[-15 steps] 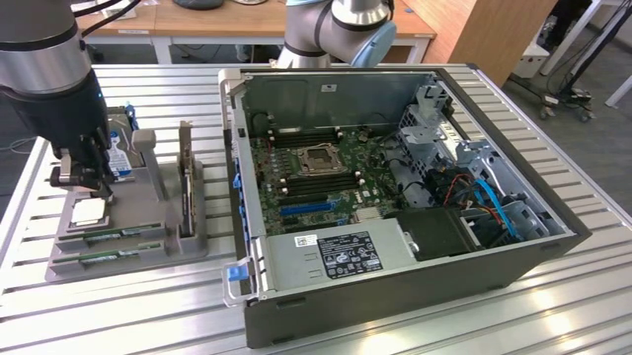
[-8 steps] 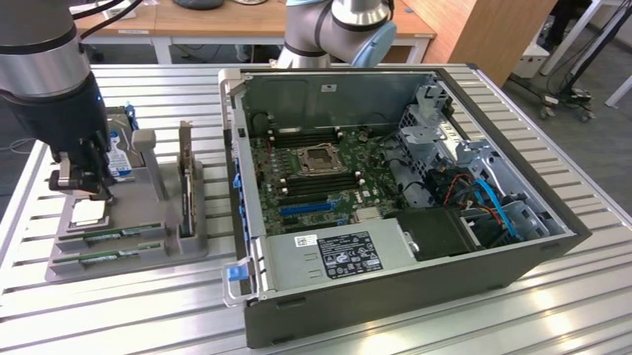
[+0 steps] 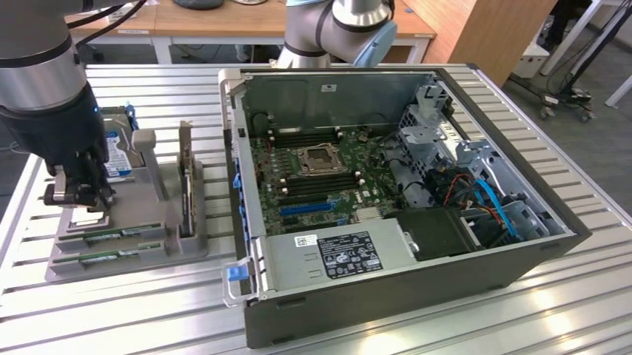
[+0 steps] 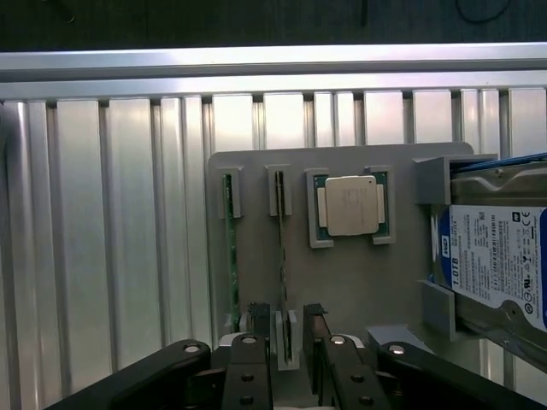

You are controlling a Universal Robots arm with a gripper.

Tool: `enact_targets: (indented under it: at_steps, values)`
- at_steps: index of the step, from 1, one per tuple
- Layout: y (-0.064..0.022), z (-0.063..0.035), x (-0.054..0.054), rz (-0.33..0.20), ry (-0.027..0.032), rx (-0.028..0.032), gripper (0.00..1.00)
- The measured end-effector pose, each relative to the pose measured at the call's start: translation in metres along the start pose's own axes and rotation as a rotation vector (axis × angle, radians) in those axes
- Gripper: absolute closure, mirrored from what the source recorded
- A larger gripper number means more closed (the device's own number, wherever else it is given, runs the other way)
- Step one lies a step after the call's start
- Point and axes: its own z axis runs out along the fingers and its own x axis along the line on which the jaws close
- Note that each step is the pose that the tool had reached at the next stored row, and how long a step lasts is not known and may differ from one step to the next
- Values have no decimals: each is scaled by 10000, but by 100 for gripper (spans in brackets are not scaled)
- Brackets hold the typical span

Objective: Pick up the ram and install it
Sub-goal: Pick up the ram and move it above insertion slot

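Gripper (image 4: 286, 323) poised low over the grey holder tray (image 4: 359, 282), jaws narrowly parted to either side of one upright ram (image 4: 281, 239), with a gap on each side; nothing is held. A second stick (image 4: 228, 248), a processor (image 4: 350, 205) and a hard drive (image 4: 496, 256) sit in the same tray. Beyond stands the open computer case (image 3: 395, 310). The pick-up is judged unfinished and the installation not yet begun.
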Motion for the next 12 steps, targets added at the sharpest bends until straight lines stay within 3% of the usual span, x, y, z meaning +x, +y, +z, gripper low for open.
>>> enact_targets:
  at_steps: [12]
  values:
    - [-6, -2, 102, 0, -1, 0, 71]
